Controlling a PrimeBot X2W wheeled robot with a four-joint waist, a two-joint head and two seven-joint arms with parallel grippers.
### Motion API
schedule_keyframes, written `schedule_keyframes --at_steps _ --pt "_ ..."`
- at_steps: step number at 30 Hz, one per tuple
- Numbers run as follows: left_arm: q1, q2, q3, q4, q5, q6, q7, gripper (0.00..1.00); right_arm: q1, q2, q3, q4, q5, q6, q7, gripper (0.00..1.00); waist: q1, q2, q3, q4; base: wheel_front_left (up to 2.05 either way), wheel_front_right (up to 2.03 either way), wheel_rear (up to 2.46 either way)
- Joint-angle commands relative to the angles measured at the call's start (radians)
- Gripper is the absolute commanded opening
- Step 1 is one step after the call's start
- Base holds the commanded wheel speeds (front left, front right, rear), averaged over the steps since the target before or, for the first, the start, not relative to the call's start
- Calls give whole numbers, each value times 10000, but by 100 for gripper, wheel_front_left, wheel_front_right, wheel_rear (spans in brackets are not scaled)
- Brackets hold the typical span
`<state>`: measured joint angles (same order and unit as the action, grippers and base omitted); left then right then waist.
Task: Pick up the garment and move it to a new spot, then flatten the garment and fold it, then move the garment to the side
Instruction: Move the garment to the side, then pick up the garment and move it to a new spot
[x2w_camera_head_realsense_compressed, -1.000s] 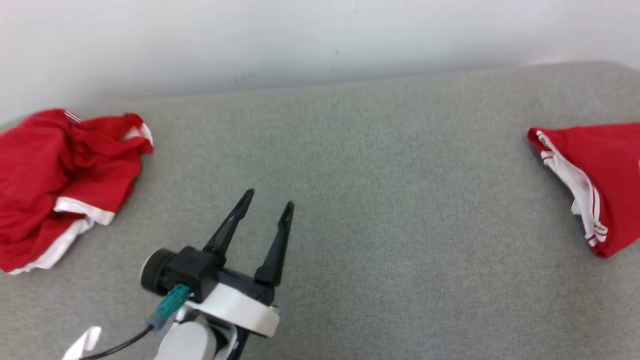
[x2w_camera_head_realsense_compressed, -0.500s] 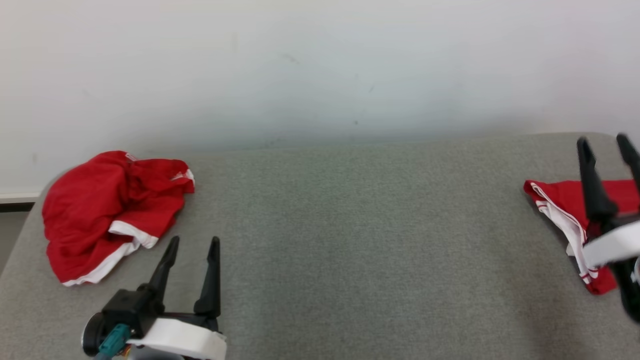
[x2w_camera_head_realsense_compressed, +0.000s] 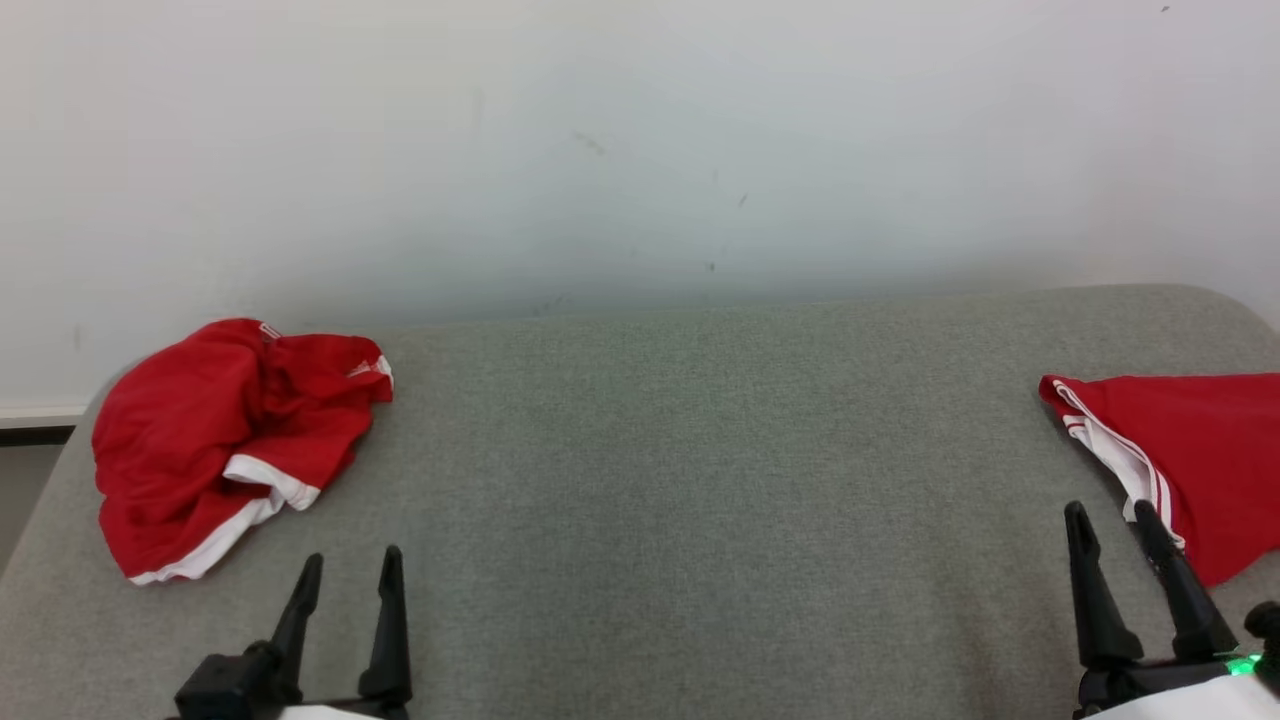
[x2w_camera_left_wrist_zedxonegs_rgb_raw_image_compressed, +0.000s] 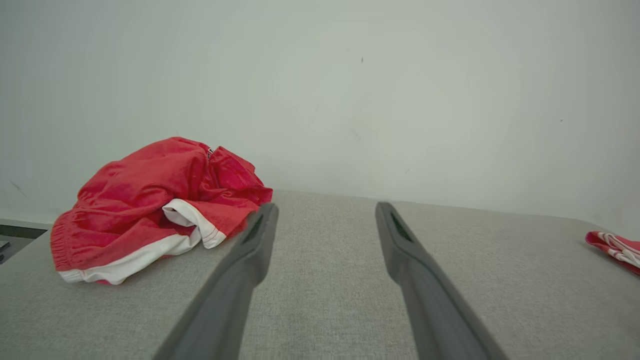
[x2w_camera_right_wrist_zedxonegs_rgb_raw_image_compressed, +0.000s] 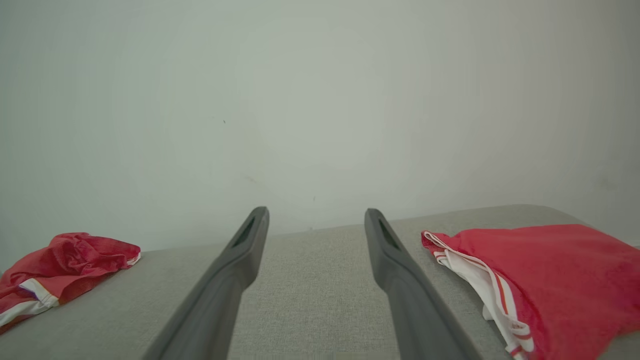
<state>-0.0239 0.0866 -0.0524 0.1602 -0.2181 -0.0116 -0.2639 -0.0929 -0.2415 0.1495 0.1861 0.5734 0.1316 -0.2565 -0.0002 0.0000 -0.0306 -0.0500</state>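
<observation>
Left gripper (x2w_camera_head_realsense_compressed: 352, 556): we see it wide and empty over the grey tabletop (x2w_camera_head_realsense_compressed: 700, 480).
Crumpled red garment (x2w_camera_head_realsense_compressed: 220, 440): ahead and left of our left gripper, apart from it.
Right gripper (x2w_camera_head_realsense_compressed: 1109, 512): wide, empty.
Folded red garment (x2w_camera_head_realsense_compressed: 1200, 450): just ahead-right of our right gripper.

Two garments, a crumpled garment (x2w_camera_head_realsense_compressed: 225, 440) at the left edge of one tabletop (x2w_camera_head_realsense_compressed: 700, 500) and a flat garment (x2w_camera_head_realsense_compressed: 1200, 460) at its right edge, and two grippers, left gripper (x2w_camera_head_realsense_compressed: 352, 556) and right gripper (x2w_camera_head_realsense_compressed: 1109, 509), two fingers (x2w_camera_head_realsense_compressed: 388, 620) each.
</observation>
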Motion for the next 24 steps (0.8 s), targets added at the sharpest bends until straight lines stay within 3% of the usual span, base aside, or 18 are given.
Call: schedule_keyframes --at_steps 1,24 --pt "169 -26 95 11 72 -36 -1 100 270 135 -61 -108 -98 -20 -36 100 2 0 -17 -55 0 0 0" --pt "185 -339 442 154 595 -468 -1 100 271 702 126 -9 -874 -20 -86 100 2 0 11 -152 0 0 0"
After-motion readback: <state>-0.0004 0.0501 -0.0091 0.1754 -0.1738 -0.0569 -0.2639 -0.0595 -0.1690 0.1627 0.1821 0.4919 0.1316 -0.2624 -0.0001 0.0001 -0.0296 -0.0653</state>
